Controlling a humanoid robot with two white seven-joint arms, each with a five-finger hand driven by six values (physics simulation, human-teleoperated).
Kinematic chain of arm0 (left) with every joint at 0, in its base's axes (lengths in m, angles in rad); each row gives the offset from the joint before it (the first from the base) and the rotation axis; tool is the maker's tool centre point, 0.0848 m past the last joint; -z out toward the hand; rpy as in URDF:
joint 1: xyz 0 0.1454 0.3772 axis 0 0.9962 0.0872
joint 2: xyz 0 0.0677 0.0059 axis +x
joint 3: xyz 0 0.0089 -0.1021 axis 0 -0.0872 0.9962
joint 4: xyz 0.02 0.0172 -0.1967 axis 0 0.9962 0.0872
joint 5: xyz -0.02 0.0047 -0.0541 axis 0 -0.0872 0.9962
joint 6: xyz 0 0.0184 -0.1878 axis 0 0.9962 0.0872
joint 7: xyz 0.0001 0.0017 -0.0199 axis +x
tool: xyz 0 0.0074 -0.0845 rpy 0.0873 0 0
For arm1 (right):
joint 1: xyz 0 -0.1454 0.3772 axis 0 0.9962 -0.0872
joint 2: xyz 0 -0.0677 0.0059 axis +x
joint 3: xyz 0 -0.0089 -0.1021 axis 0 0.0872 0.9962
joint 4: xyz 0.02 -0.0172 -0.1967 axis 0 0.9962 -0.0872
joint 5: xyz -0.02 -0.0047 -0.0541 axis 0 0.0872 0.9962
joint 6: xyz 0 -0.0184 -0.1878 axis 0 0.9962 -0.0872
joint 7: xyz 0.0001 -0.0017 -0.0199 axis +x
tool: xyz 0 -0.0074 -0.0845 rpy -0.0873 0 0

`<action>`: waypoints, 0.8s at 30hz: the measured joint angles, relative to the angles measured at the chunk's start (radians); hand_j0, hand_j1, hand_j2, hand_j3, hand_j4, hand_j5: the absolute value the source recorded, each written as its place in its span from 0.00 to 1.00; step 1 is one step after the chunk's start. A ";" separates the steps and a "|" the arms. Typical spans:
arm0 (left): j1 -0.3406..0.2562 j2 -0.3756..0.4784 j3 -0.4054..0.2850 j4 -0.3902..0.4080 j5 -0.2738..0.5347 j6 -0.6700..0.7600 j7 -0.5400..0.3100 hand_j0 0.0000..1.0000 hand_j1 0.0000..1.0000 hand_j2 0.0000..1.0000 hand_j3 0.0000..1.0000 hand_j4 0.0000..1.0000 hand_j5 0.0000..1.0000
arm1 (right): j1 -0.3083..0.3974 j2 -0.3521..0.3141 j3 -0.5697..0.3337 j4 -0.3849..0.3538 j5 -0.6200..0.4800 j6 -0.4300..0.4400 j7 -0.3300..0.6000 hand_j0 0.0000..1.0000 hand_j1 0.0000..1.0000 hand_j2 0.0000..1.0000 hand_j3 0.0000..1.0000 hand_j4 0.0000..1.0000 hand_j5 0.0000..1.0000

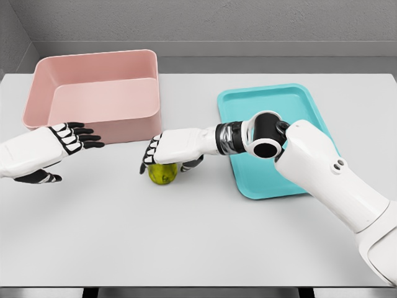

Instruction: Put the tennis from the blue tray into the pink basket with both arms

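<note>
Resting under the right hand (166, 151), one tennis ball (162, 172), off one tray (276, 141).

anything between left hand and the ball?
No. In the head view only bare table separates the open left hand from the tennis ball under the right hand.

A plain white table (186, 242) carries it all: the pink basket (93, 93) at the back left, the blue tray (248, 102) to the right, and the yellow-green tennis ball (162, 174) resting on the tabletop between them.
</note>
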 measured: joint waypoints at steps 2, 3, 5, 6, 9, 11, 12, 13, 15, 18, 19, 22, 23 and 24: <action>0.000 0.000 0.000 0.000 0.000 0.000 0.000 1.00 1.00 1.00 1.00 1.00 1.00 | 0.002 -0.009 -0.005 -0.019 0.000 0.000 0.000 0.99 0.99 0.99 0.99 0.99 0.99; 0.000 0.000 0.000 0.000 0.000 0.000 0.000 1.00 1.00 1.00 1.00 1.00 1.00 | 0.002 -0.018 -0.008 -0.039 0.000 0.000 0.000 1.00 1.00 1.00 1.00 1.00 1.00; -0.002 0.000 -0.001 0.000 0.000 0.000 0.000 1.00 1.00 1.00 1.00 1.00 1.00 | 0.017 -0.056 -0.033 -0.103 -0.001 0.000 0.000 1.00 1.00 1.00 1.00 1.00 1.00; -0.002 0.000 -0.002 0.000 0.000 0.000 0.000 1.00 1.00 1.00 1.00 1.00 1.00 | 0.028 -0.085 -0.052 -0.145 -0.002 -0.001 0.000 1.00 1.00 1.00 1.00 1.00 1.00; -0.002 -0.001 -0.003 0.000 0.000 0.000 0.000 1.00 1.00 1.00 1.00 1.00 1.00 | 0.077 -0.200 -0.136 -0.300 -0.008 -0.001 0.000 1.00 1.00 1.00 1.00 1.00 1.00; -0.003 -0.002 -0.004 -0.001 -0.001 0.000 0.000 1.00 1.00 1.00 1.00 1.00 1.00 | 0.110 -0.266 -0.221 -0.371 -0.023 -0.001 0.000 1.00 1.00 1.00 1.00 1.00 1.00; -0.003 -0.004 -0.005 -0.001 -0.003 0.000 0.000 1.00 1.00 1.00 1.00 1.00 1.00 | 0.138 -0.294 -0.272 -0.393 -0.042 -0.001 0.000 1.00 1.00 1.00 1.00 1.00 1.00; -0.005 -0.007 -0.006 -0.001 -0.007 0.000 0.000 1.00 1.00 1.00 1.00 1.00 1.00 | 0.208 -0.315 -0.341 -0.408 -0.072 0.002 0.000 1.00 1.00 1.00 1.00 1.00 1.00; -0.008 -0.019 -0.007 -0.002 -0.025 0.000 0.000 1.00 1.00 1.00 1.00 1.00 1.00 | 0.361 -0.345 -0.512 -0.427 -0.126 0.001 0.000 1.00 1.00 1.00 1.00 1.00 1.00; -0.034 -0.058 -0.017 -0.004 -0.076 0.000 0.000 1.00 1.00 1.00 1.00 1.00 1.00 | 0.564 -0.366 -0.779 -0.439 -0.214 -0.002 0.001 1.00 1.00 1.00 1.00 1.00 1.00; -0.043 -0.072 -0.023 -0.004 -0.093 0.000 0.000 1.00 1.00 1.00 1.00 1.00 1.00 | 0.600 -0.368 -0.850 -0.440 -0.242 -0.002 0.001 1.00 1.00 1.00 1.00 1.00 1.00; -0.121 -0.131 -0.064 -0.005 -0.140 0.000 -0.017 1.00 1.00 1.00 1.00 1.00 1.00 | 0.706 -0.370 -0.990 -0.440 -0.325 -0.001 0.000 1.00 1.00 1.00 1.00 1.00 1.00; -0.127 -0.151 -0.083 -0.005 -0.155 0.000 -0.022 1.00 1.00 1.00 1.00 1.00 1.00 | 0.721 -0.369 -1.013 -0.440 -0.341 -0.001 0.000 1.00 1.00 1.00 1.00 1.00 1.00; -0.144 -0.169 -0.101 -0.005 -0.167 0.000 -0.026 1.00 1.00 1.00 1.00 1.00 1.00 | 0.724 -0.363 -1.030 -0.439 -0.352 0.000 0.000 1.00 1.00 1.00 1.00 1.00 1.00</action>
